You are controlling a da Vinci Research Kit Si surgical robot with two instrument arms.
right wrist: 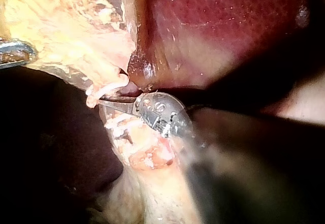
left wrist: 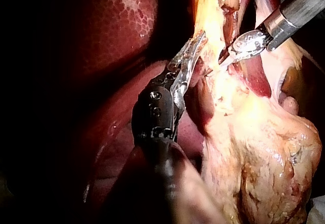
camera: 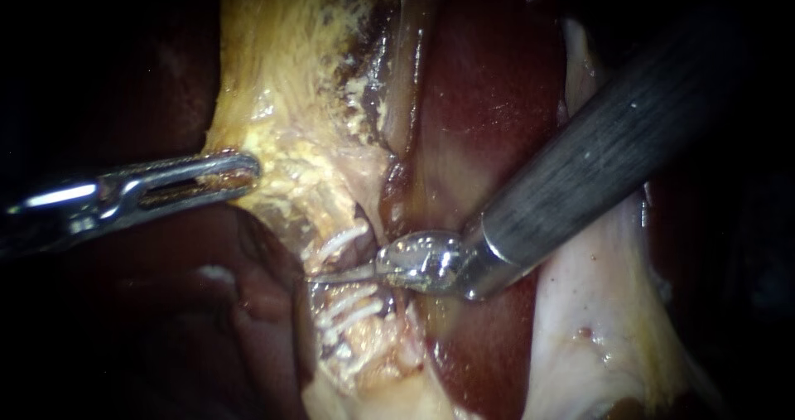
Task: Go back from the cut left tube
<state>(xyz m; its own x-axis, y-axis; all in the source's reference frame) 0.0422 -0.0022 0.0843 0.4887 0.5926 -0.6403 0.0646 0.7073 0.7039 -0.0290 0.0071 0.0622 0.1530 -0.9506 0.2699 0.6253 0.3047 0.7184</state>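
Note:
My right instrument point(camera: 319, 278) comes in from the upper right on a thick dark shaft. Its thin blades lie together, pointing left into the gap between two groups of white clips point(camera: 341, 241) point(camera: 356, 311) on the left tube point(camera: 364, 337). The right wrist view shows the same blades point(right wrist: 101, 101) between the clips point(right wrist: 109, 89), touching the tissue there. My left instrument point(camera: 248, 170) reaches in from the left, and its long slotted jaws are shut on the edge of the yellow fatty tissue point(camera: 290, 97). In the left wrist view those jaws point(left wrist: 199, 37) pinch that yellow edge.
Dark red liver point(camera: 489, 97) lies behind the right shaft. A pale flap of tissue point(camera: 596, 329) hangs under the shaft at the lower right. More dark liver point(camera: 248, 304) sits below the left instrument. A bulging pale-yellow mass of tissue fills the lower right of the left wrist view.

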